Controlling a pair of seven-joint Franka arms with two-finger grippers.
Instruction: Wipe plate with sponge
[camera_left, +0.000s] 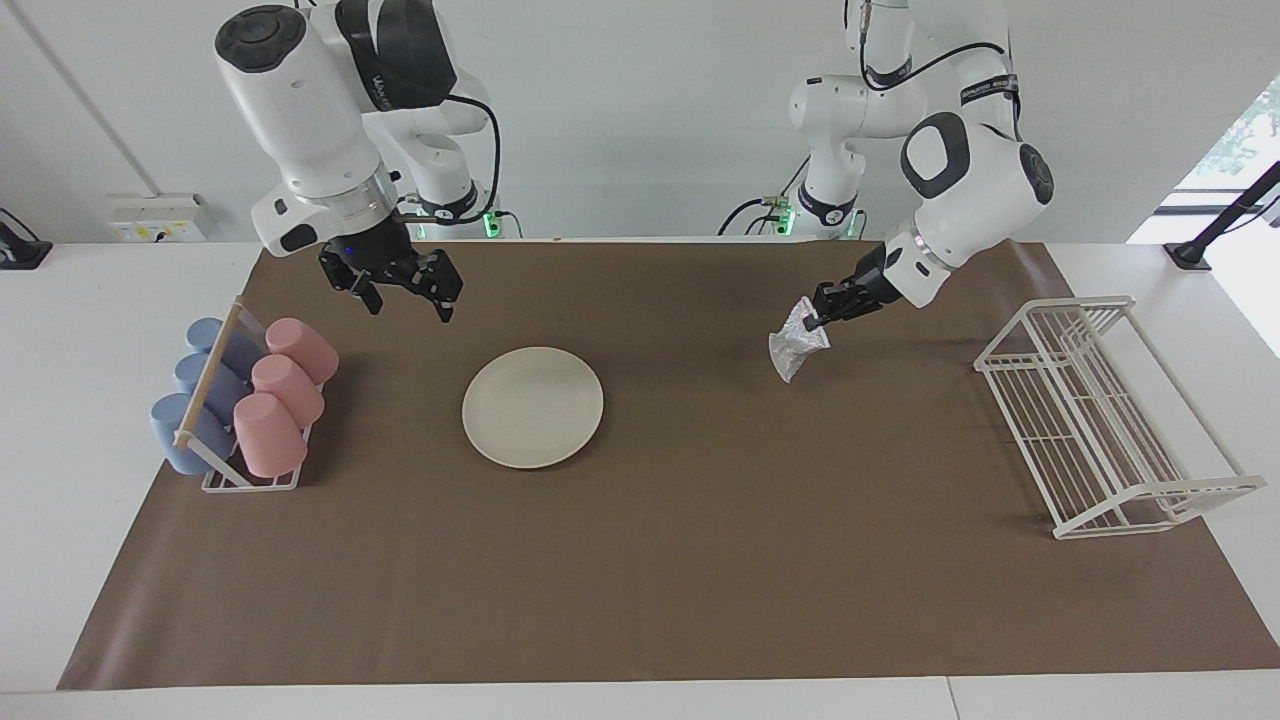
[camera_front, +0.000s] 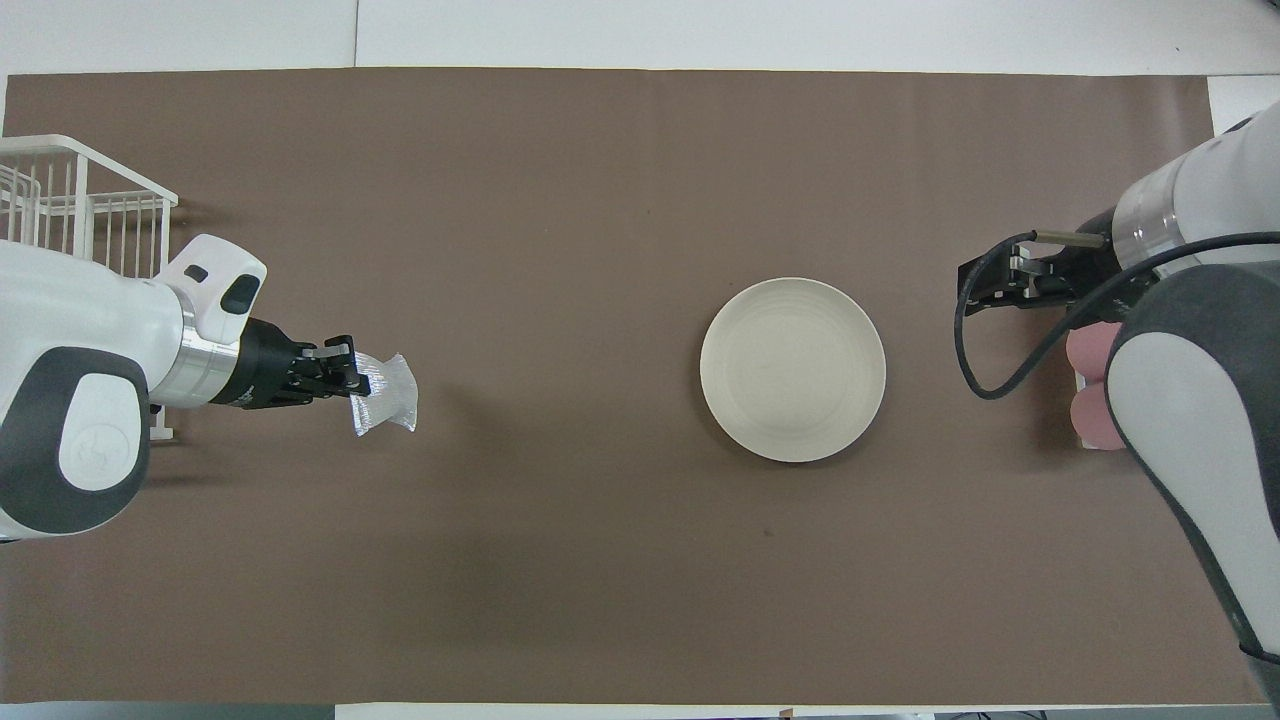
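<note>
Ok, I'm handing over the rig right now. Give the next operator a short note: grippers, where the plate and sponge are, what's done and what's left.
Left gripper: shut on the sponge, which hangs in the air over bare mat, toward the left arm's end of the table.
Right gripper: open, holding nothing, up over the mat between the plate and the cup rack.
Plate: flat on the mat, nothing touching it.
Done: sponge picked up.
Left: take the sponge to the wire rack.
</note>
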